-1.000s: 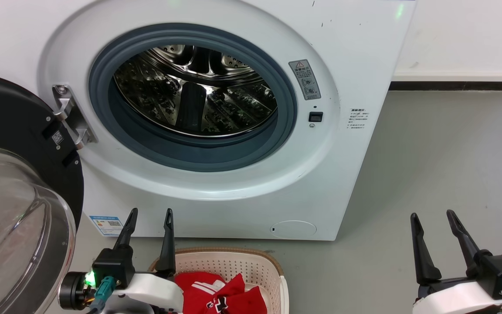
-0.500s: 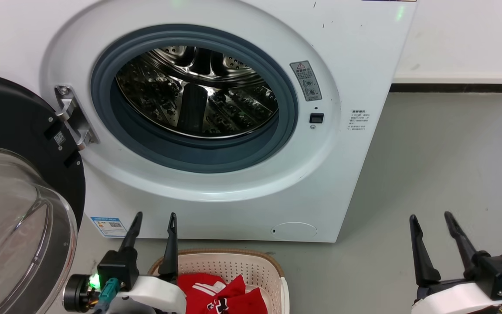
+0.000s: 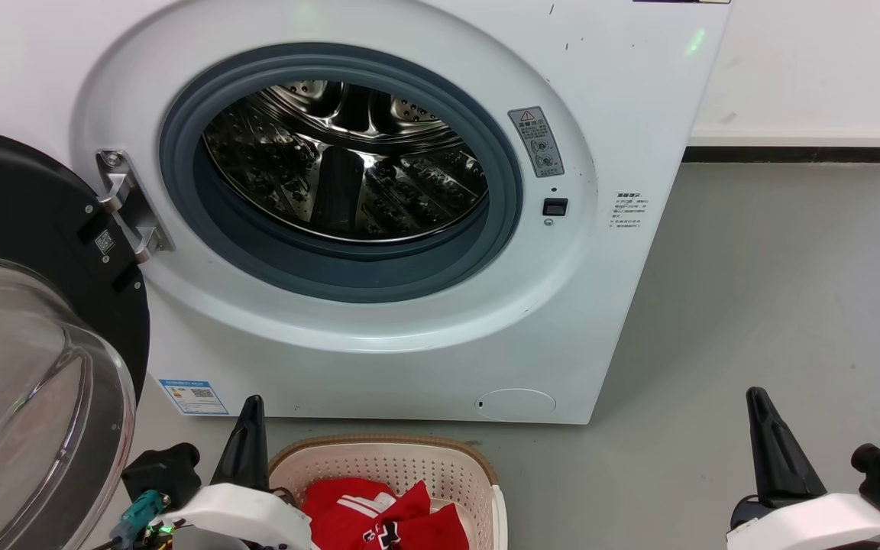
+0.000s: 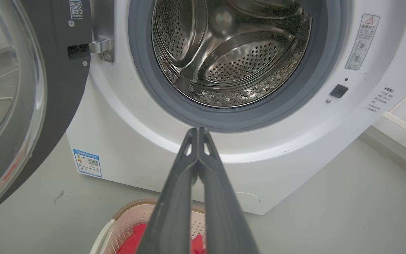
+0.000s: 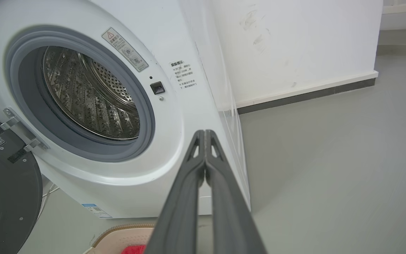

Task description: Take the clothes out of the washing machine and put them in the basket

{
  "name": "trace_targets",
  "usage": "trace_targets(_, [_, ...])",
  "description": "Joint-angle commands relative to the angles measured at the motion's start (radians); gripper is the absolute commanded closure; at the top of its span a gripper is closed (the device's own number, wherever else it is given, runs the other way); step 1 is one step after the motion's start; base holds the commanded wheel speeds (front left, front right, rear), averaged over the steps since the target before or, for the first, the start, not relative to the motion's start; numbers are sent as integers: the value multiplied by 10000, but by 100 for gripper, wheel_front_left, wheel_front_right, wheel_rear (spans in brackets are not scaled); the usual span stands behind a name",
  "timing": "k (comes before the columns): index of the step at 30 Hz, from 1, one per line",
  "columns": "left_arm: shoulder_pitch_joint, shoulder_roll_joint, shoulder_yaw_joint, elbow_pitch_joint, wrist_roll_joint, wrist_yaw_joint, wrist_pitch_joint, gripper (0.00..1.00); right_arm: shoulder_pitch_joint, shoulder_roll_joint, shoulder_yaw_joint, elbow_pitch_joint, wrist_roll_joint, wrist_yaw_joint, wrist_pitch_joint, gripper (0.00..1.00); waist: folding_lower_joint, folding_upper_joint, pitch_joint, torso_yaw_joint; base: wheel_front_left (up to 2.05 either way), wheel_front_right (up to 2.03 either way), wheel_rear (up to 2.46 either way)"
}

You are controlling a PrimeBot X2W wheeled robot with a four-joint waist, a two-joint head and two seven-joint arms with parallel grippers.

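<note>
left gripper [image 4: 198, 131] closed, empty; right gripper [image 5: 204, 134] closed, empty; clothes [image 3: 383, 513] in basket [image 3: 440, 445]

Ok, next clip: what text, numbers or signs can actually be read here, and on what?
Nothing reads as quotable text.
Warning sticker on the washing machine: a red triangle sign; Chinese print too small.
Printed notice right of that sticker: Chinese lines, too small.
Blue-edged label low on the front: QR code, print blurred.
QR sticker on the door: digits blurred.
Clothes in the basket: lettering folded, unreadable.
</note>
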Motion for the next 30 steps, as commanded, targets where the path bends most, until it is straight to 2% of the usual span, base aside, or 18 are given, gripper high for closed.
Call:
trace_targets(1, [-278,20,92,-179,-478,-51,85,100,-325,-100,7,-61,534,-1,47,100,0,0,0,-2,0,0,0])
trace_targets(30, [-491,-16,639,-181,-4996,-396,1180,100,-951,-251,-46,638,5289,-2,740,100,0,0,-21,-27,0,0,0])
